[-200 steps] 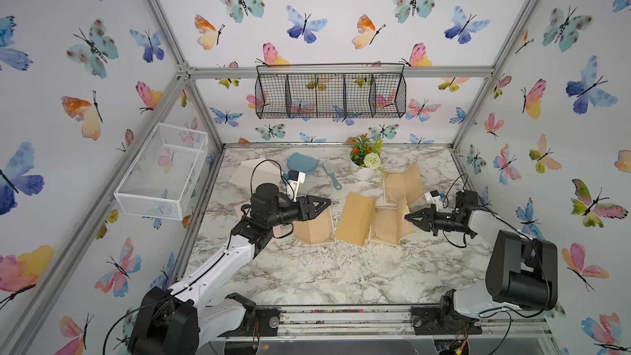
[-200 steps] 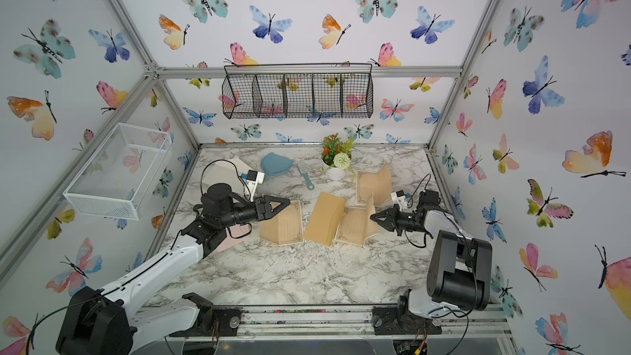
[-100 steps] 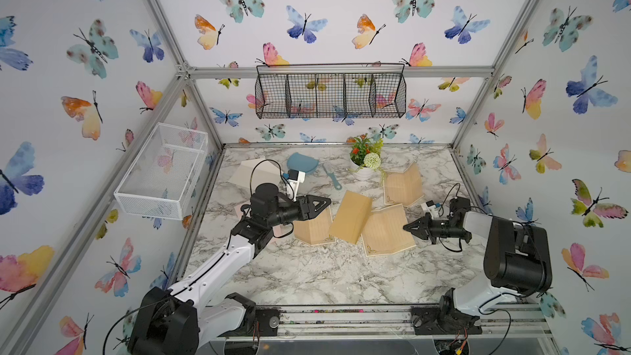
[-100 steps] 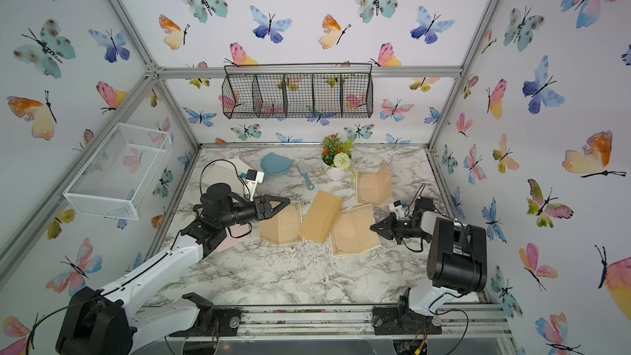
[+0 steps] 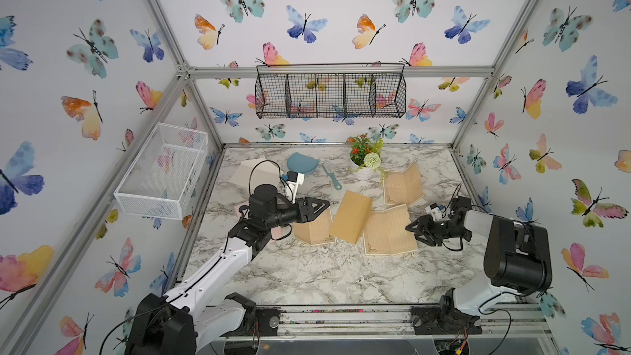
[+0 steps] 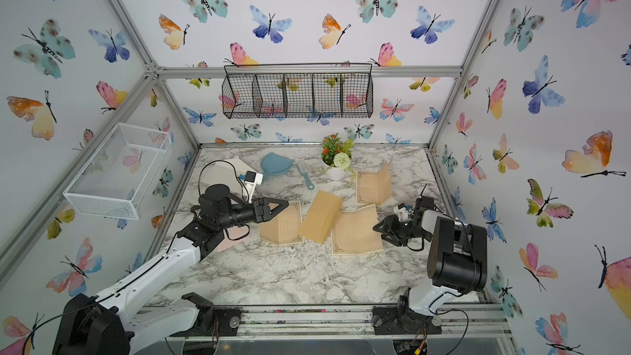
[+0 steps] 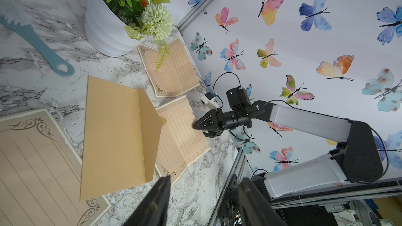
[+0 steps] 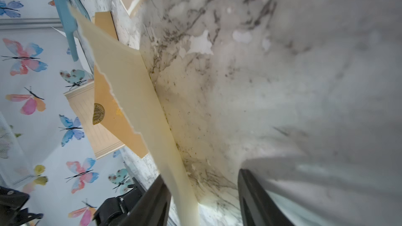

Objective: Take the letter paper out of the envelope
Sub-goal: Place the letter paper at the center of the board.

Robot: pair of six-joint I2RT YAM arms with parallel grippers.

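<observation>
The brown envelope (image 5: pixel 350 216) (image 6: pixel 320 216) lies mid-table with its flap open (image 7: pixel 117 135). Beside it, a lined letter paper (image 5: pixel 387 230) (image 6: pixel 355 230) lies on the marble with its right part raised, partly under the envelope's edge. My right gripper (image 5: pixel 408 228) (image 6: pixel 375 228) stands open at that sheet's right edge. In the right wrist view the sheet's edge (image 8: pixel 130 83) runs between the parted jaws of my right gripper (image 8: pixel 202 196), close to one finger. My left gripper (image 5: pixel 327 203) (image 7: pixel 202 198) is open and empty, hovering over another lined sheet (image 5: pixel 313 230) left of the envelope.
A third lined sheet (image 5: pixel 403 184) lies by the white flower pot (image 5: pixel 363 172). A blue dustpan (image 5: pixel 302 163), a brush (image 5: pixel 333 179) and white paper (image 5: pixel 252 172) sit at the back. A white wire basket (image 5: pixel 164 172) hangs on the left wall, a black one (image 5: pixel 329 95) on the back wall.
My right gripper lowered the letter paper's right edge toward the table and opened. The envelope shifted slightly. The left arm has stayed still.
</observation>
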